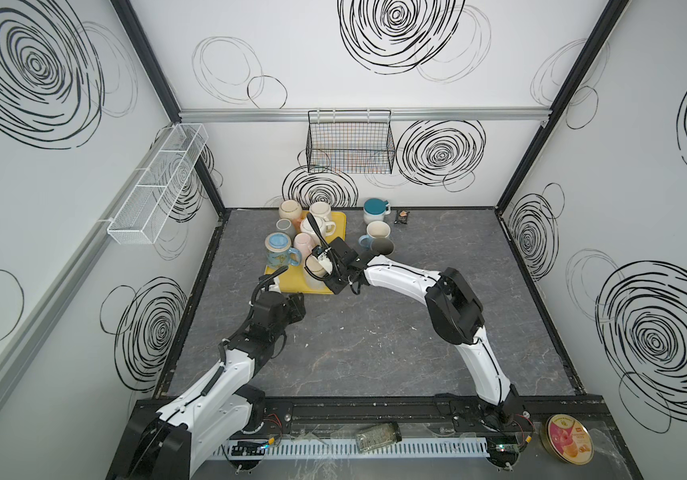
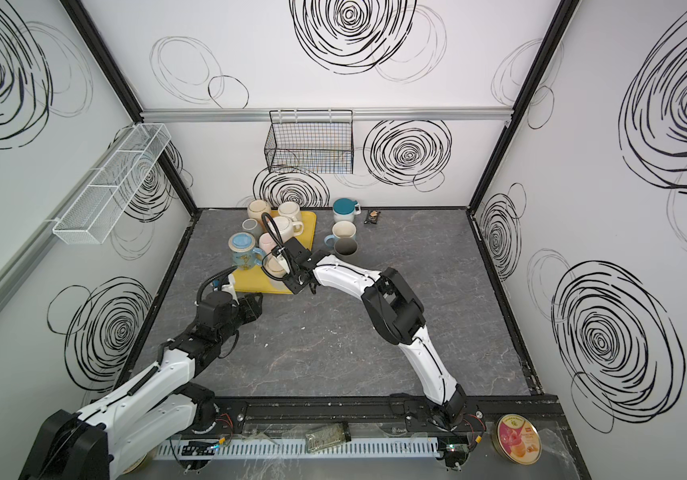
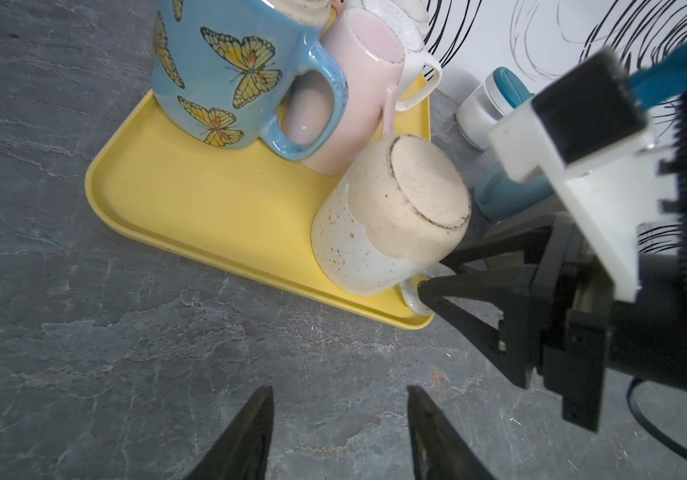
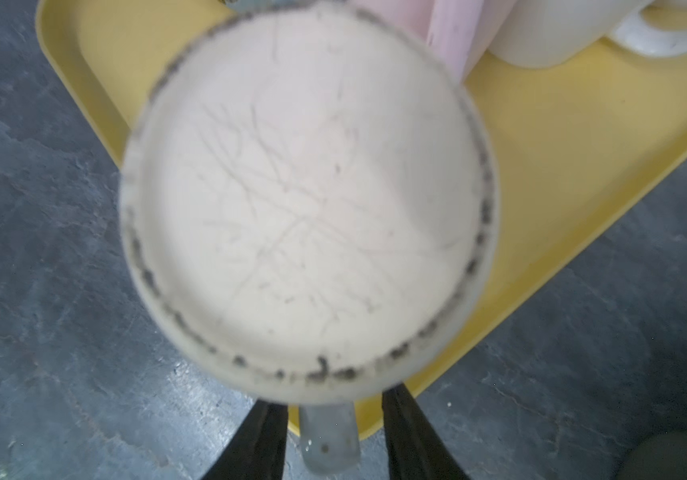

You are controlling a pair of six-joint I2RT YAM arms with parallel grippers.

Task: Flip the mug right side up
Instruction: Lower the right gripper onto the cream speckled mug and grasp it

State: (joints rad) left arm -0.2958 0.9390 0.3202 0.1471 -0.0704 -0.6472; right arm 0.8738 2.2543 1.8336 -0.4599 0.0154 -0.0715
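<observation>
Top views show us a grey marbled tabletop [image 1: 375,345] boxed in by white walls [image 1: 250,158] scribbled with black swirls. A black wire basket [image 1: 350,145] hangs at upper centre and a white mesh rack [image 1: 159,183] at the left. The speckled mug [image 3: 391,216] sits bottom up on the lower right part of the yellow tray [image 3: 209,216], left of centre. The right gripper [image 4: 335,399] has its fingers apart, flanking the mug's handle without touching it. The left gripper [image 3: 339,388] hangs spread over bare tabletop.
</observation>
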